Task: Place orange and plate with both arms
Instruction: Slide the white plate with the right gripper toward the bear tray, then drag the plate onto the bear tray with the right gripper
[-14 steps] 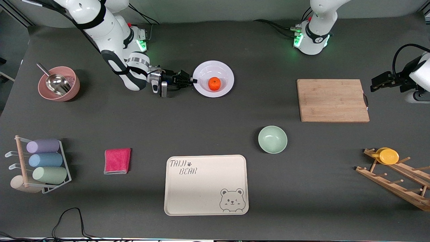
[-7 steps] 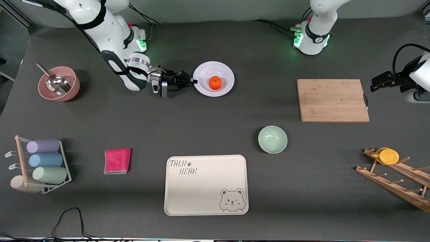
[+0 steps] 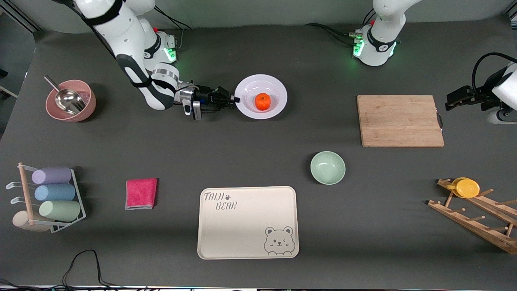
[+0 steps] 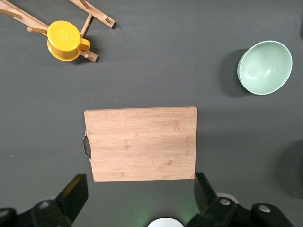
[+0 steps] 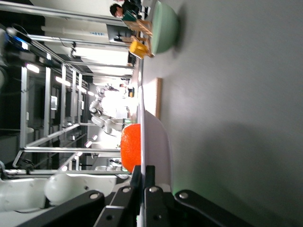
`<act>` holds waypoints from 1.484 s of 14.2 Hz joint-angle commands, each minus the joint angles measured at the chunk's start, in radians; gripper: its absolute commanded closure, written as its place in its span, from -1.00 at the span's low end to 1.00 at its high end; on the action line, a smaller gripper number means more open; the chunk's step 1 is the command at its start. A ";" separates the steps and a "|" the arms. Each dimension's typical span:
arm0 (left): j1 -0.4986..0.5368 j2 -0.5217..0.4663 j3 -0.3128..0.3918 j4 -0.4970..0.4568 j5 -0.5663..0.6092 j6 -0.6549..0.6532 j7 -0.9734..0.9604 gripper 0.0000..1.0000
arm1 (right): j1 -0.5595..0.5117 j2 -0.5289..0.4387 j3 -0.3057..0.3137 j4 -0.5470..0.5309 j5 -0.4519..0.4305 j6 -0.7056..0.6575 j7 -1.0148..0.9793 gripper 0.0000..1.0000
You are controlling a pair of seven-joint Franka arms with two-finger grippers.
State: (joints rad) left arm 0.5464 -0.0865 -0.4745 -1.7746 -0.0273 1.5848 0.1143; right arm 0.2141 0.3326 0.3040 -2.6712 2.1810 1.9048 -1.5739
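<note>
Front view: the right gripper (image 3: 234, 99) is clamped on the rim of the plate (image 3: 278, 106), and the orange (image 3: 262, 101) sits in the plate's well just past its fingertips. The left gripper (image 3: 452, 100) waits beside the board (image 3: 400, 120).

Left wrist view: its fingers (image 4: 73, 194) are spread wide above the board (image 4: 142, 142).

Right wrist view: fingers (image 5: 150, 198) pinch the plate (image 5: 158, 142) edge, orange (image 5: 131, 147) just ahead.

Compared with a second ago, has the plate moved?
Yes. The plate, with the right gripper shut on its rim, has shifted toward the cutting board.
</note>
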 commanded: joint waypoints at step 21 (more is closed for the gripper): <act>-0.002 -0.038 0.005 -0.035 -0.010 0.017 0.007 -1.00 | -0.256 0.385 -0.083 1.003 -0.717 0.000 0.828 1.00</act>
State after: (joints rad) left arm 0.5464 -0.0902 -0.4755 -1.7815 -0.0273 1.5849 0.1143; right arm -0.0451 0.5635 0.2154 -1.8986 1.5317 1.9226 -0.8366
